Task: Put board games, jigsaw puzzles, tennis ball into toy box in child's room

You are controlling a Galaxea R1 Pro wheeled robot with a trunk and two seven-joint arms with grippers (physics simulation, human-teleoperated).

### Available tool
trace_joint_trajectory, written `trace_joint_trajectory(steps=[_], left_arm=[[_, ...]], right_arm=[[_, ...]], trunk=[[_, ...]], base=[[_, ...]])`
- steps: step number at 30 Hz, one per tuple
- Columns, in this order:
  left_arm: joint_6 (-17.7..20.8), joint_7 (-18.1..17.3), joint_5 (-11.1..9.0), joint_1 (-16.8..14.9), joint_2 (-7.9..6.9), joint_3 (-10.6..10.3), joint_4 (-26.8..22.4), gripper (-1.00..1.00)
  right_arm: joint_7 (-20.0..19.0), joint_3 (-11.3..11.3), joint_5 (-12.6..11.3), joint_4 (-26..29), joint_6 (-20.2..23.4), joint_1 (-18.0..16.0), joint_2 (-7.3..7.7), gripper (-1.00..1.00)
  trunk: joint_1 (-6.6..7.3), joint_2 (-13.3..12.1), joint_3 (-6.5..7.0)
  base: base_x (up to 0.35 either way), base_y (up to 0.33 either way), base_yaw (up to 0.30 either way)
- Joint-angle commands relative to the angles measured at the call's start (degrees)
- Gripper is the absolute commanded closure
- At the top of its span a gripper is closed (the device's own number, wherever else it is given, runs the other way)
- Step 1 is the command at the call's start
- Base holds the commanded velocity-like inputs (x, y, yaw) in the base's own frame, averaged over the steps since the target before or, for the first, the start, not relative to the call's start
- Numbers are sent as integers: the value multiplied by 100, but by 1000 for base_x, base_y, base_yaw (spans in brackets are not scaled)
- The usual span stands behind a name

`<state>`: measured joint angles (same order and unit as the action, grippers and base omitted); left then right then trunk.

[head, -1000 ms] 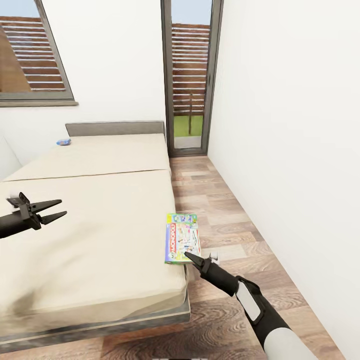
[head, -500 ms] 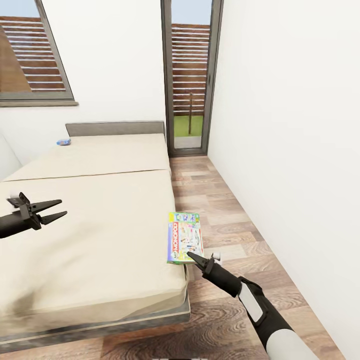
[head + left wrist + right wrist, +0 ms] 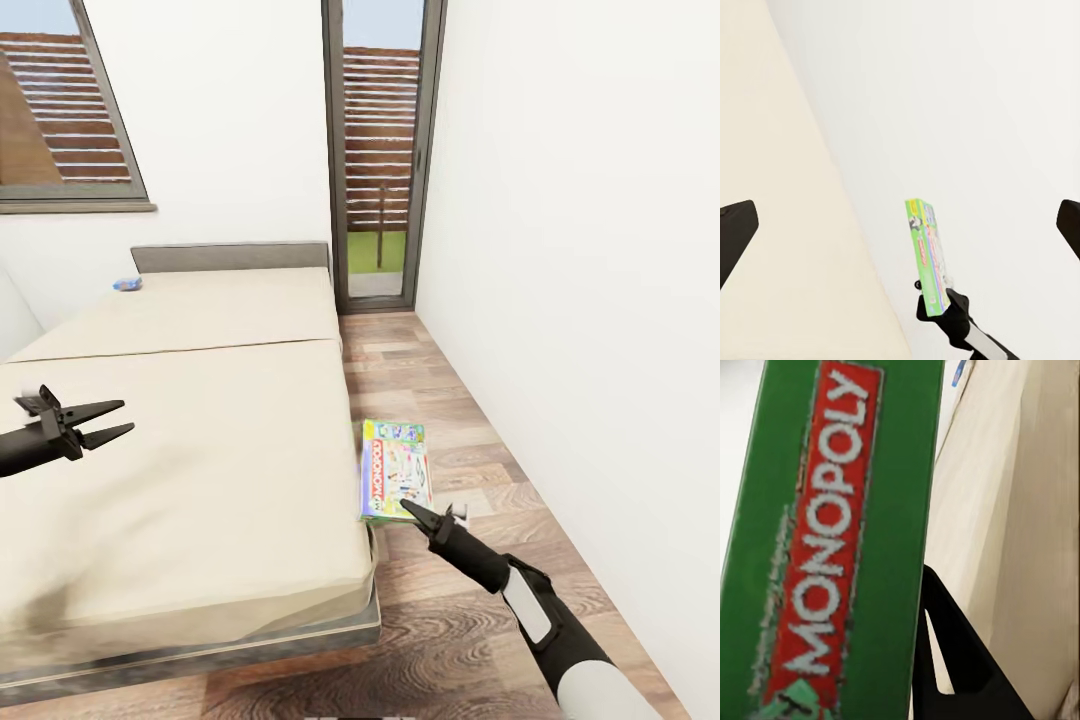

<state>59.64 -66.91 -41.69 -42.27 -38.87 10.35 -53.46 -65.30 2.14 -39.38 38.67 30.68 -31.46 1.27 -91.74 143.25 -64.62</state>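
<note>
The right gripper [image 3: 425, 515], pinching the green board game [image 3: 396, 468], has just pulled it off the bed [image 3: 200, 450], ready for the toy box.

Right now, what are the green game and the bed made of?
The green game looks like glossy printed cardboard: flat, sharp-edged, MONOPOLY lettering on its side. The bed looks like soft matte beige fabric, plain, its near corner sagging; hard to be sure in a render.

Head camera looks down over the bed [image 3: 200, 450]; both wrist cameras share the green game box [image 3: 928, 255]
</note>
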Motion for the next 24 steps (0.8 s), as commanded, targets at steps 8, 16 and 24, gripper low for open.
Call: trace_joint_trajectory(steps=[8,16,24], left_arm=[[30,-15,13,-4,-6,2,2,-100],[30,-14,4,-3,-13,10,2,-100],[29,-11,15,-3,-3,4,2,-100]], right_arm=[[-28,420,-19,-6,59,28,67,100],[4,549,-24,-27,61,34,282,100],[65,586,-26,-48,80,34,358,100]], trunk=[[1,2,-5],[72,-121,93],[248,-442,237]], base=[[0,0,0],[0,0,0],[0,0,0]])
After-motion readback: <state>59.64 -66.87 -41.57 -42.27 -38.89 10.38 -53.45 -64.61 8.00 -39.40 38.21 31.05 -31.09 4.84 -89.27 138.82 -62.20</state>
